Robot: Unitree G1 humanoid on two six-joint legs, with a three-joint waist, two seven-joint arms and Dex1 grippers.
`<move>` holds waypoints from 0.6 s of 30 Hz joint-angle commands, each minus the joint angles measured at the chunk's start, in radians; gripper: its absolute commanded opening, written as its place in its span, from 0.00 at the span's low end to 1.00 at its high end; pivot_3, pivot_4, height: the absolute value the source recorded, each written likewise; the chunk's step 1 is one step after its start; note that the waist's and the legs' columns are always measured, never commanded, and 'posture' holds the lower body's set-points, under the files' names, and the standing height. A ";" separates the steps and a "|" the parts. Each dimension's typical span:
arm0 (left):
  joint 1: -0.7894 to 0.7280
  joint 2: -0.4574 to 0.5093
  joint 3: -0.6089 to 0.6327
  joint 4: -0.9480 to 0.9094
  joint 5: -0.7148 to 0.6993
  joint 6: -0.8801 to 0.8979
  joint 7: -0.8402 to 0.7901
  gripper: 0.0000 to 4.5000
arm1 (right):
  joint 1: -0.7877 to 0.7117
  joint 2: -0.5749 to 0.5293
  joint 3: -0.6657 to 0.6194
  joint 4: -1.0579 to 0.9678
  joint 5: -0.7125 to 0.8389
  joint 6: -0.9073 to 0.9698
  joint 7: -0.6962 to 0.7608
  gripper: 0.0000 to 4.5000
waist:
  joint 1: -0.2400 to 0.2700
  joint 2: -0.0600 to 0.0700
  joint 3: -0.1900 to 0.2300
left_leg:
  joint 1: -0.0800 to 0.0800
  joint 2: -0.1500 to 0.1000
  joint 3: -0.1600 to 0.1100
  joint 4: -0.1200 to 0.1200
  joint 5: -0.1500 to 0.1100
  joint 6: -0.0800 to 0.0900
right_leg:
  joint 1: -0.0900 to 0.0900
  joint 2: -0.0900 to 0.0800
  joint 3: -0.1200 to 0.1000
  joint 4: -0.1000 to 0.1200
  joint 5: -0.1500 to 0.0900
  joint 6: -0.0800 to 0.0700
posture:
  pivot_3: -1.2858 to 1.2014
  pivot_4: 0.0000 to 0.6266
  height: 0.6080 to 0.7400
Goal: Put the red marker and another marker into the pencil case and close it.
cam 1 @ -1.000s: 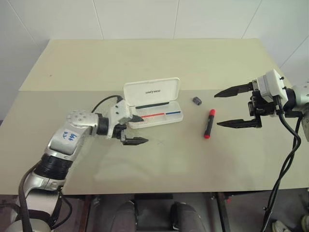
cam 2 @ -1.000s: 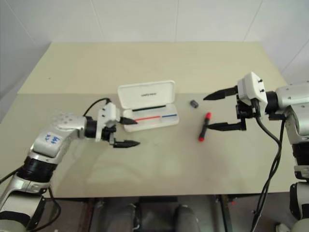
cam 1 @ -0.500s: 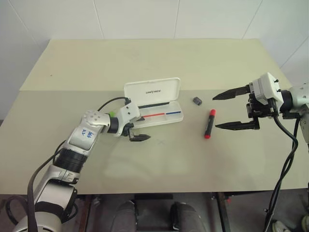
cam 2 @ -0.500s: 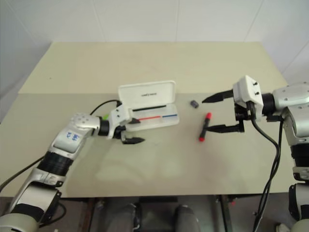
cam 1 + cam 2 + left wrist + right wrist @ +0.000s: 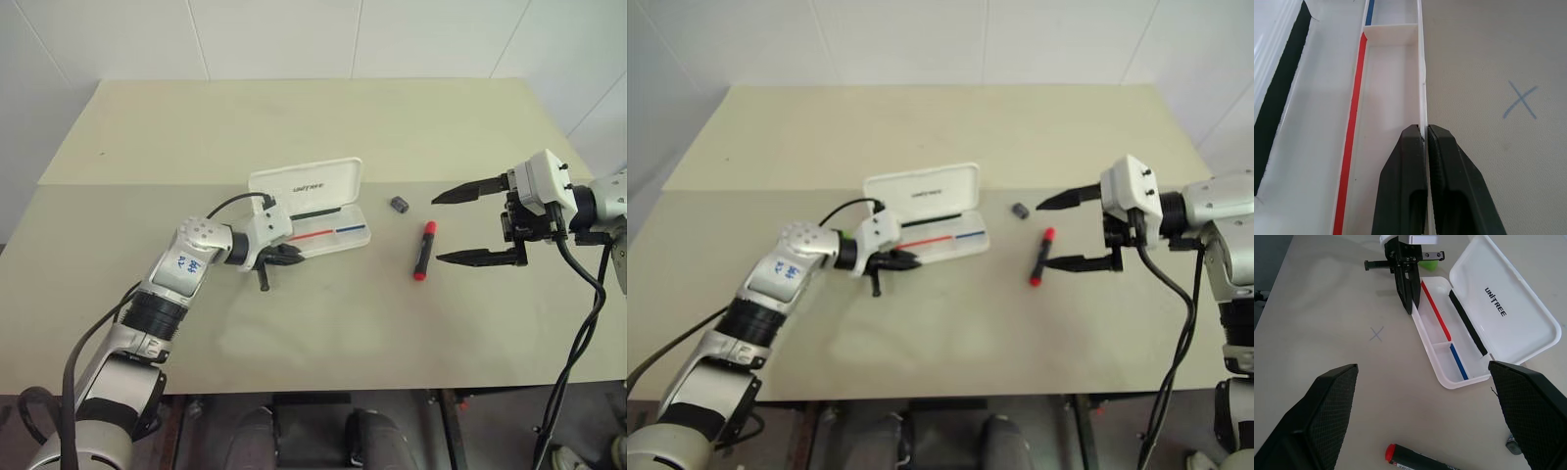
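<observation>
Since a second ago the left tool (image 5: 1426,142) has pinched the pencil case (image 5: 323,181) front wall, steadying it at frame centre; right tool (image 5: 475,223) spread beside the red marker (image 5: 424,249)

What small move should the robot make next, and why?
Probably slide the pencil case to the right with the left gripper, keeping the right gripper still. Its fingers are open just beside the marker, which lies on the table outside the open pencil case, whose front wall the left gripper pinches.

Beige table (image 5: 411,333) w/ open white pencil case (image 5: 313,211) at centre; small grey cylinder (image 5: 399,205) & red marker (image 5: 424,250) lie nearby; blue X mark (image 5: 1376,334) drawn on top.
</observation>
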 commanded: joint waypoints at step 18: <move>0.299 0.139 -0.005 -0.534 -0.079 0.049 -0.101 0.01 | 0.001 -0.001 -0.043 -0.048 0.018 0.025 0.033 1.00 | -0.003 0.000 0.000 | 0.000 0.000 0.000 -0.001 0.000 0.001 | 0.000 0.000 0.001 0.000 0.000 0.000 | 0.52 0.24 1.00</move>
